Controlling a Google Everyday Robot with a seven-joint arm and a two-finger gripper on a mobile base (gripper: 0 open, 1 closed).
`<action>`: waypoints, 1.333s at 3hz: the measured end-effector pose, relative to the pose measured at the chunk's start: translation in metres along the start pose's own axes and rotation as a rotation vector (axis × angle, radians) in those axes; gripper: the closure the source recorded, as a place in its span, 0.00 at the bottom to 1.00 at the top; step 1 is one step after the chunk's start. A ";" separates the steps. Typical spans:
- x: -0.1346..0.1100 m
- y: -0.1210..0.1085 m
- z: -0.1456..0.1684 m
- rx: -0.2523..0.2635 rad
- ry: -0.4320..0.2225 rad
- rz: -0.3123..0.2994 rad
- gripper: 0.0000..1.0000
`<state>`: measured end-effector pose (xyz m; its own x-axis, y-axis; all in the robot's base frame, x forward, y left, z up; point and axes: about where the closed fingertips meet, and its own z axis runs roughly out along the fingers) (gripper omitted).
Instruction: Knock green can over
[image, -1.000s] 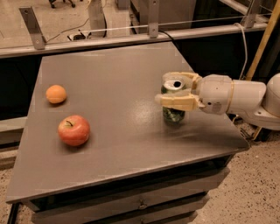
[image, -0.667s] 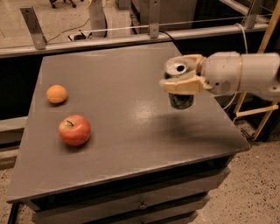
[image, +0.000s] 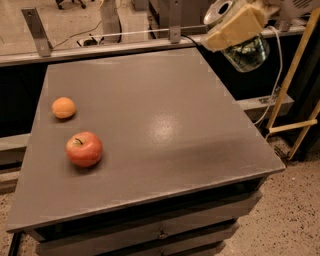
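The green can (image: 247, 51) is high in the air at the top right, tilted, beyond the table's right edge, its silver top (image: 220, 10) facing up-left. My gripper (image: 235, 27) is shut on the can; its pale fingers (image: 234, 26) wrap across the can's upper body. The arm runs out of view at the top right corner.
A grey table (image: 150, 125) fills the middle. A red apple (image: 84, 148) and a small orange (image: 63, 107) sit near its left side. Metal rail posts (image: 37, 30) stand behind the table. Yellow poles (image: 295, 90) lean at the right.
The gripper has lifted the can from the table's right side up into the air and carried it further up and right, tilting it.
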<state>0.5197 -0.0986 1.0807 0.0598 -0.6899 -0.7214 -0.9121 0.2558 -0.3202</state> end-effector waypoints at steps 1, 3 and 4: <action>-0.002 0.008 0.021 -0.088 0.201 -0.045 1.00; -0.010 0.017 0.068 -0.215 0.294 -0.132 1.00; -0.014 0.042 0.145 -0.370 0.335 -0.218 1.00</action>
<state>0.5396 0.0203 0.9882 0.1865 -0.8938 -0.4079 -0.9784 -0.1311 -0.1600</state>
